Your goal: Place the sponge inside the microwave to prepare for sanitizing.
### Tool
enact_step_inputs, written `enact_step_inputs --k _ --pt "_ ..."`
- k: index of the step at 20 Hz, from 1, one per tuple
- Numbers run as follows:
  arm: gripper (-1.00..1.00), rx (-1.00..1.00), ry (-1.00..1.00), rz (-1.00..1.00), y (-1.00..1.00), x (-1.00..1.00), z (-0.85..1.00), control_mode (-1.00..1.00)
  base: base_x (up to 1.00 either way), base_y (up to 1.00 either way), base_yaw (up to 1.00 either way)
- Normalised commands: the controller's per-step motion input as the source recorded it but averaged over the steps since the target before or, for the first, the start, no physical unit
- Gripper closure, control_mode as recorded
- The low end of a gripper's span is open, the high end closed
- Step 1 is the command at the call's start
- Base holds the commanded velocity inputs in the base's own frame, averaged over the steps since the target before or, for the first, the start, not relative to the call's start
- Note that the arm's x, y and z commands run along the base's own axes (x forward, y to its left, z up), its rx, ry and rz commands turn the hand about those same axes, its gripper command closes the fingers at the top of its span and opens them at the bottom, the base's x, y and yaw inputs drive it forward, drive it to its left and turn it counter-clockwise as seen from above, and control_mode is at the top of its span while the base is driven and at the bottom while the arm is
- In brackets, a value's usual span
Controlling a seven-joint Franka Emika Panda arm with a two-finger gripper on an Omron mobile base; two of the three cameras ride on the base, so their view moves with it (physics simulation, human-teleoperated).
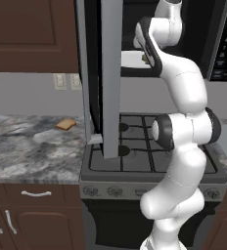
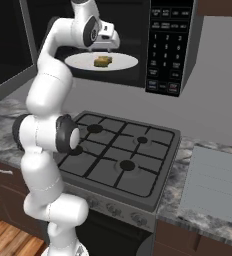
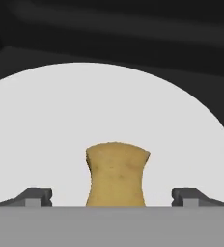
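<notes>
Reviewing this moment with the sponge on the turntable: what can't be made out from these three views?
- Left base view: most of the sponge and most of the turntable are hidden behind the open microwave door and the arm.
- Right base view: keypad labels too small to read.
- Hand view: the sponge's near end is hidden behind the gripper body.
</notes>
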Motion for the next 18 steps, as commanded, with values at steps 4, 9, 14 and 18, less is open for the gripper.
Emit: enact_step_inputs --k 4,9,14,18 --pt "-1.0 0.0 -0.29 0.0 0.0 -0.47 0.0 -1.0 0.0 0.0 0.0" --pt "-1.0 0.0 -0.29 0.0 0.0 -0.61 0.0 -1.0 0.0 0.0 0.0" --pt "-1.0 0.0 -0.16 0.0 0.03 -0.79 0.22 -1.0 0.0 0.0 0.0" --pt "-1.0 0.0 0.01 0.0 0.0 -0.88 0.24 -1.0 0.0 0.0 0.0"
